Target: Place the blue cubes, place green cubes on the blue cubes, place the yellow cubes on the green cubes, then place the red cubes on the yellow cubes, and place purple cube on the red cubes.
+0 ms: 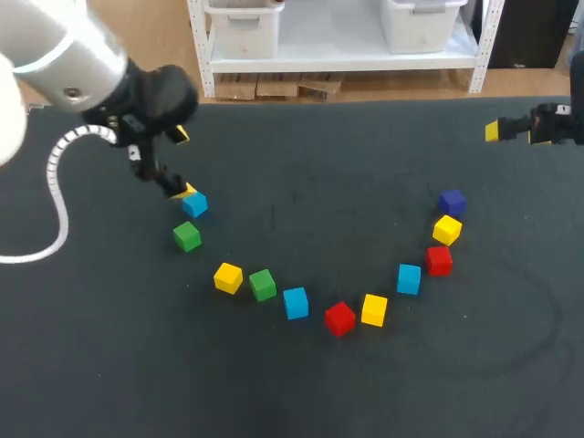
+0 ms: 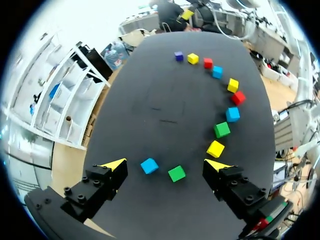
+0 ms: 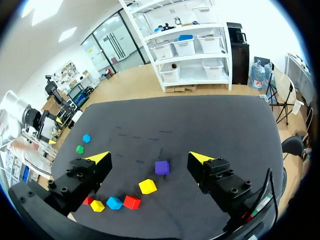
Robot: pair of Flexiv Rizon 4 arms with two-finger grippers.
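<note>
Eleven cubes lie scattered in a loose arc on the dark table [image 1: 301, 164], none of them stacked, so I judge the job to be at its first step: getting hold of a blue one. Taking the purple cube [image 1: 452, 202] at one end of the arc as the mark, the end blue cube [image 1: 193, 203] sits at the opposite end, as far from the purple cube as any cube gets. A green cube [image 1: 187, 236] lies just beside it, the next one back along the arc toward the purple cube. The left gripper [image 2: 166, 165] is over that far end, its fingers spread wide and holding nothing. In the left wrist view the end blue cube lies between them, nearer one finger, and the green cube also falls within their span. The right gripper [image 3: 149, 158] hangs near the purple cube, past it toward the table's edge, jaws likewise wide and empty. The next move, as I read it, is for the left gripper to centre on the end blue cube, come down and close on it alone. The risk is nudging or catching the neighbouring green cube, so the fingers should straddle only the blue.
</note>
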